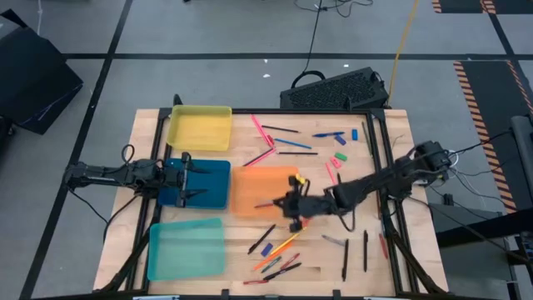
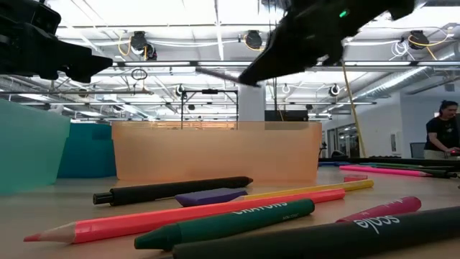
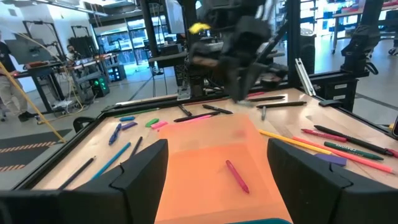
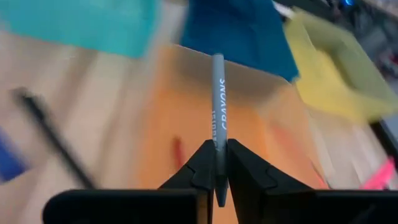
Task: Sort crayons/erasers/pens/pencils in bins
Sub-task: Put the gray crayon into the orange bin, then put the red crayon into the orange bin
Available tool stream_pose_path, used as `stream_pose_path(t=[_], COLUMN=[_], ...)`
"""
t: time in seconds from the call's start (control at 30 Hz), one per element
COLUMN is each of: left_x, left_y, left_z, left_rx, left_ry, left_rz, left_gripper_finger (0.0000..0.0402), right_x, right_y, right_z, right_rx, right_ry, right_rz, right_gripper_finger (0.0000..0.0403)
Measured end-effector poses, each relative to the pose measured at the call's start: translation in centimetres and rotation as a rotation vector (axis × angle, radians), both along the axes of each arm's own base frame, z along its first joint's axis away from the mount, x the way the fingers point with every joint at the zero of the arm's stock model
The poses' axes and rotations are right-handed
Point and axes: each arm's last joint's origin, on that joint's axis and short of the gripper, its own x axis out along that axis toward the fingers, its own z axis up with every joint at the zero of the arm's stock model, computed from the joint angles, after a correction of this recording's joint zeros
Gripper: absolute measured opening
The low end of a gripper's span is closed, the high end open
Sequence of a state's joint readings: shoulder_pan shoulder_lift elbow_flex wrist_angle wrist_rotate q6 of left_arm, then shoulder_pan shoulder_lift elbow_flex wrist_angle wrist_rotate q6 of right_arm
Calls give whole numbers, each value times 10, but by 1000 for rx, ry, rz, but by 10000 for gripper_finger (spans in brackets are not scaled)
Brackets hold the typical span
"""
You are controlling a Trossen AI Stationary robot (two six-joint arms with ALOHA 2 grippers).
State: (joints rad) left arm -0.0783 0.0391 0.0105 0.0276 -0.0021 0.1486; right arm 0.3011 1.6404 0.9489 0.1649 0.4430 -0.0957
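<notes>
While the left claw (image 1: 190,182) waits over the dark blue bin (image 1: 212,179) with its fingers spread and nothing between them, the delivery step falls to the right arm. Down the left in the high view lie the yellow bin (image 1: 200,129), the dark blue bin, then the teal bin, with the orange bin (image 1: 258,190) right of the dark blue one, all shallow rectangular trays of smooth plastic on a pale wooden desk (image 1: 391,250).

The right claw (image 4: 217,163) hangs at the orange bin's near right edge, its fingers pinched tight on a grey crayon (image 4: 218,99), a short round stick printed with the word CRAYONS, pointing out over the tray. One red crayon (image 3: 237,176) already lies on the orange floor.

Judged step: transport to the crayon bin. The next move calls for centring the stick over the tray, then parting the fingers. Loose pens, pencils and erasers are scattered on the desk's right half.
</notes>
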Motion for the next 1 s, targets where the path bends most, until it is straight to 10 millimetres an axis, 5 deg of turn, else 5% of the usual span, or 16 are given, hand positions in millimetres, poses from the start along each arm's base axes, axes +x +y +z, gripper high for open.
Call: stream_pose_path(t=[0.27, 0.5, 0.73, 0.83, 1.0], left_x=[0, 0, 0, 0, 0], left_y=[0, 0, 0, 0, 0], left_z=[0, 0, 0, 0, 0], left_rx=[0, 0, 0, 0, 0], left_ry=[0, 0, -1, 0, -1], left_rz=[0, 0, 0, 0, 0], left_gripper_finger=[274, 274, 274, 274, 274], right_x=[16, 39, 46, 39, 17], right_y=[-44, -43, -42, -27, 39], right_z=[-22, -45, -41, -19, 15], right_rx=[61, 119, 131, 101, 60], right_ry=[80, 161, 221, 173, 64], right_rz=[-91, -66, -63, 11, 279], right_gripper_finger=[33, 44, 138, 178, 198])
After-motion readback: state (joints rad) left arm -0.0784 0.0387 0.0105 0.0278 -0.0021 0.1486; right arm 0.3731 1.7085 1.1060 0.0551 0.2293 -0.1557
